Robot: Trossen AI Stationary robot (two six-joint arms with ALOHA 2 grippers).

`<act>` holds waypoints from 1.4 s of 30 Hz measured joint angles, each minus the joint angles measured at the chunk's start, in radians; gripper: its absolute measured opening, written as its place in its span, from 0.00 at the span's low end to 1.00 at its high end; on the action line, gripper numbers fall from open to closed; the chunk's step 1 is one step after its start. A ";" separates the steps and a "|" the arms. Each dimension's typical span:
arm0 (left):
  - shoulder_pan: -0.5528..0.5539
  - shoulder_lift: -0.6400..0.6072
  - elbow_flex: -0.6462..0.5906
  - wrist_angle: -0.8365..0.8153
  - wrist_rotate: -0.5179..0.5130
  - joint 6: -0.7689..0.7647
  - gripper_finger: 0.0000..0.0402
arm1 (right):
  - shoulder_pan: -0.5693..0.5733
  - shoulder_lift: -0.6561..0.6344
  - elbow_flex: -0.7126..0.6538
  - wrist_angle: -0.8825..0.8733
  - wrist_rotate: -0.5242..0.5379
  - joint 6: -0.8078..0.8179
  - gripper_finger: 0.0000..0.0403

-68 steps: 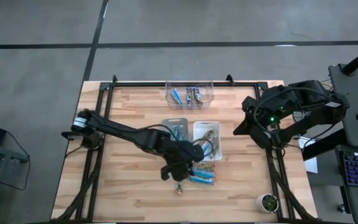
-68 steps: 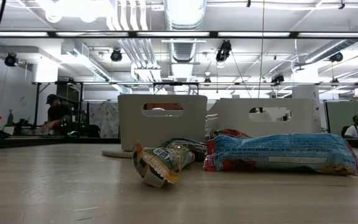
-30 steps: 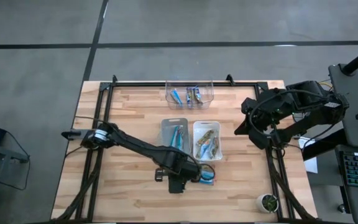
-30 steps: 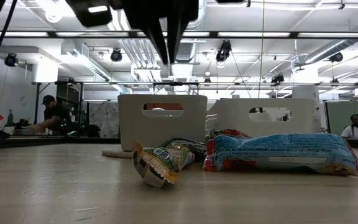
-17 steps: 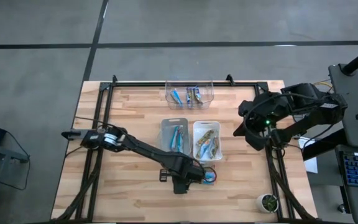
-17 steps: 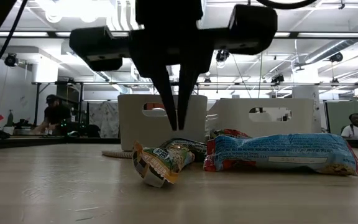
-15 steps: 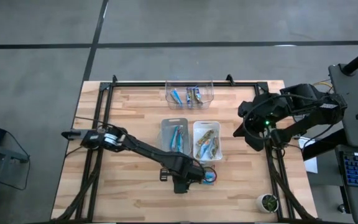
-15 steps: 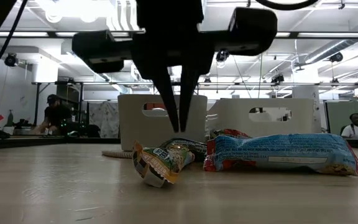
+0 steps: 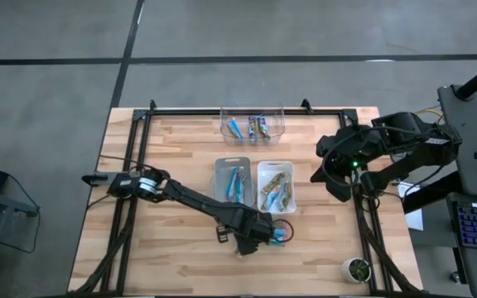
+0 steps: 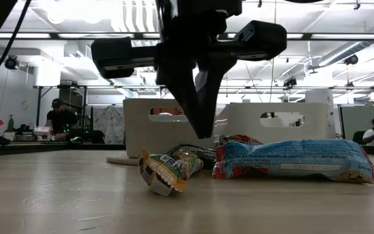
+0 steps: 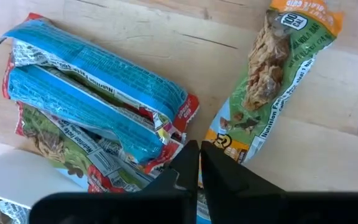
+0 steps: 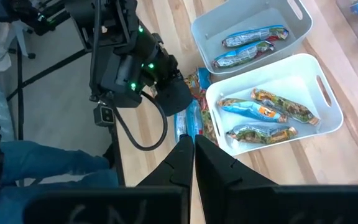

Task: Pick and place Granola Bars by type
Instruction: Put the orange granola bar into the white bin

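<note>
We're partway: blue bars sit in the grey bin (image 9: 233,177), mixed ones in the white bin (image 9: 275,185), loose granola bars (image 11: 98,106) wait on the table (image 9: 172,149) under our left gripper (image 11: 196,160), jaws closed and empty.

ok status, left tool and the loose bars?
Left tool shut, empty, above the loose bars near the table's front edge. Green bar lies apart beside the pile. Right tool shut, waiting at the table's right side. Nothing blocking.
</note>
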 joint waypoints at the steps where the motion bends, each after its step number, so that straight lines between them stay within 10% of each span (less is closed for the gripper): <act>1: 0.000 0.000 0.000 0.000 0.000 -0.005 0.01 | 0.000 0.000 0.000 0.000 0.000 0.000 0.02; 19: -0.024 0.000 0.002 -0.003 -0.054 -0.008 0.37 | 0.000 -0.001 0.000 0.000 -0.002 0.008 0.02; 42: -0.068 -0.002 0.002 -0.044 0.056 0.097 0.39 | 0.000 -0.002 0.000 0.000 -0.003 -0.004 0.02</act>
